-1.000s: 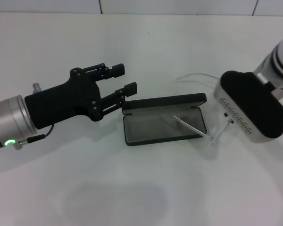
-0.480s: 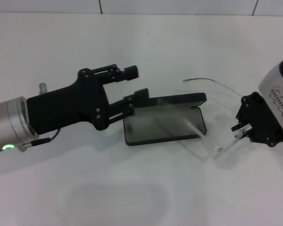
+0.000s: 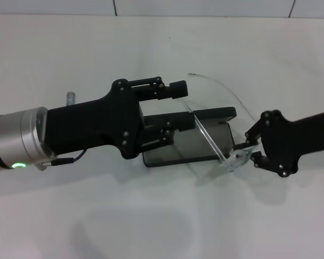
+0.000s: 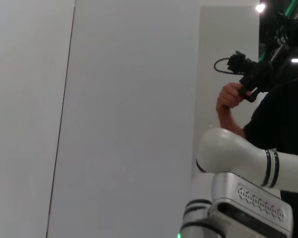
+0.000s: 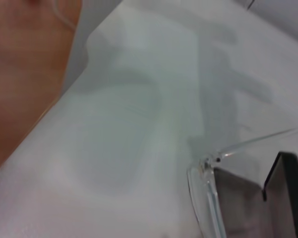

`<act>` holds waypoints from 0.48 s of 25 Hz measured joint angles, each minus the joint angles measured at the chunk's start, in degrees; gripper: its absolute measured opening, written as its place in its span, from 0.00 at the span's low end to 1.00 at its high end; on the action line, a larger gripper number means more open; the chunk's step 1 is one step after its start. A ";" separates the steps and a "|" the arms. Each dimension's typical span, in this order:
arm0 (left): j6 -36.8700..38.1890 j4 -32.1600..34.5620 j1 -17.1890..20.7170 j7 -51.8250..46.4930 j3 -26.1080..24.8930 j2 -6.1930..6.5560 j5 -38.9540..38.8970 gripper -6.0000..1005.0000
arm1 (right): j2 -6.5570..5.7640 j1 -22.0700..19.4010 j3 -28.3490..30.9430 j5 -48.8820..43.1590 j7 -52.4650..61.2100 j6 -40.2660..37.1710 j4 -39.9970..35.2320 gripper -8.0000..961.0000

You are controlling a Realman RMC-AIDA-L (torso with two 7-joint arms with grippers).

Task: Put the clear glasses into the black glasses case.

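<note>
The black glasses case point(image 3: 178, 154) lies open in mid-table, its lid point(image 3: 216, 114) standing along the far side. The clear glasses point(image 3: 208, 137) hang tilted over the case's right half, one thin arm arching up beyond the lid. My right gripper point(image 3: 245, 154) is shut on the glasses' corner, just right of the case. My left gripper point(image 3: 182, 106) is open and hovers over the case's left end, its lower finger point(image 3: 183, 123) high above the lid. The right wrist view shows the glasses' hinge point(image 5: 208, 166) and a case edge point(image 5: 283, 171).
White tabletop point(image 3: 151, 226) lies all around, with a tiled wall edge at the back. In the left wrist view a person point(image 4: 278, 99) holds a controller behind my right arm's white link point(image 4: 238, 158).
My right gripper has turned and swung the glasses up and left, over the case. My left gripper has moved right, over the case's left end.
</note>
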 joint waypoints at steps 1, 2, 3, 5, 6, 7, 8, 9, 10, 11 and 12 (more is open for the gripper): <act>0.00 -0.01 -0.01 -0.02 -0.20 0.03 0.00 0.51 | 0.01 -0.62 0.04 1.26 -1.45 0.52 0.70 0.12; 0.00 0.00 -0.04 -0.12 -0.60 0.05 0.00 0.51 | 0.00 -1.30 0.20 3.11 -3.05 0.81 1.58 0.12; 0.00 0.00 -0.06 -0.21 -0.91 0.05 0.00 0.51 | -0.04 -2.01 0.50 5.10 -4.70 1.03 2.49 0.12; -0.01 0.00 -0.06 -0.34 -1.23 0.07 0.01 0.51 | -0.16 -3.52 1.54 9.99 -9.08 1.03 4.74 0.12; 0.00 0.00 -0.08 -0.36 -1.29 0.07 0.01 0.51 | -0.22 -3.99 1.97 11.58 -10.85 0.80 5.61 0.12; -0.01 0.00 -0.12 -0.38 -1.30 0.07 0.01 0.51 | -0.29 -4.57 2.61 13.59 -12.85 0.35 6.77 0.12; -0.02 0.00 -0.25 -0.42 -1.30 0.08 0.00 0.51 | -0.36 -5.02 3.17 15.19 -14.71 -0.09 7.80 0.12; -0.04 0.00 -0.37 -0.48 -1.31 0.08 -0.04 0.51 | -0.40 -5.38 3.62 16.63 -16.45 -0.58 8.81 0.12; -0.07 0.01 -0.53 -0.61 -1.38 0.09 -0.06 0.51 | -0.41 -5.63 4.13 17.78 -17.98 -0.84 10.00 0.12; -0.08 0.01 -0.71 -0.78 -1.56 0.09 -0.06 0.51 | -0.41 -5.67 4.43 18.60 -18.88 -0.94 10.96 0.12; -0.10 0.02 -0.88 -0.99 -1.84 0.09 -0.06 0.51 | -0.42 -5.66 4.82 19.79 -19.95 -1.02 12.35 0.12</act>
